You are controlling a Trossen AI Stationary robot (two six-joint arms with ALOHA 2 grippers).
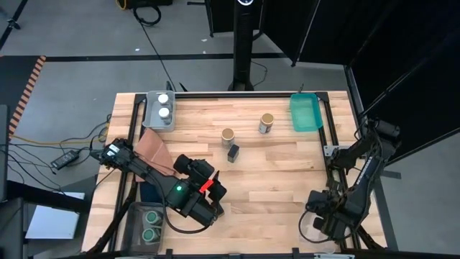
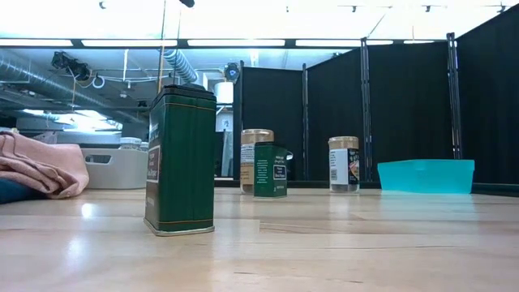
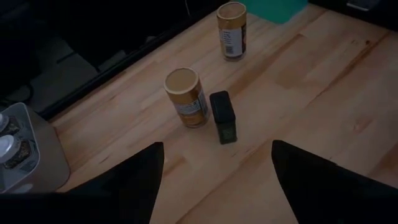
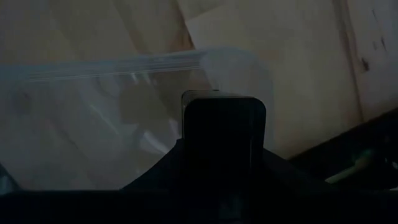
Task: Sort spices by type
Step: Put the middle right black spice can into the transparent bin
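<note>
**Black tin in right grip over clear bin**

Wood tabletop (image 1: 273, 180), seen from above, lay bare between the left gripper (image 1: 208, 193) and the folded right gripper (image 1: 325, 218) at the front-right edge.

Left wrist: fingers (image 3: 134, 180) stood wide before two tan-lidded jars (image 3: 186, 96) and a tin (image 3: 222, 116).

Right wrist: jaws clamped a black tin (image 4: 222, 134) above a clear bin (image 4: 93, 118).

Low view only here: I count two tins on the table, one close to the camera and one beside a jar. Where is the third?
Observer: The third tin is in the right hand, which hangs over a clear bin at the table's front right corner.
Operator: And the left hand?
Observer: The left hand is open and empty above the front left of the table, facing the tin beside the jar.
Operator: Any green-lidded jars?
Observer: Two green-lidded jars stand in another bin at the front left corner.
</note>
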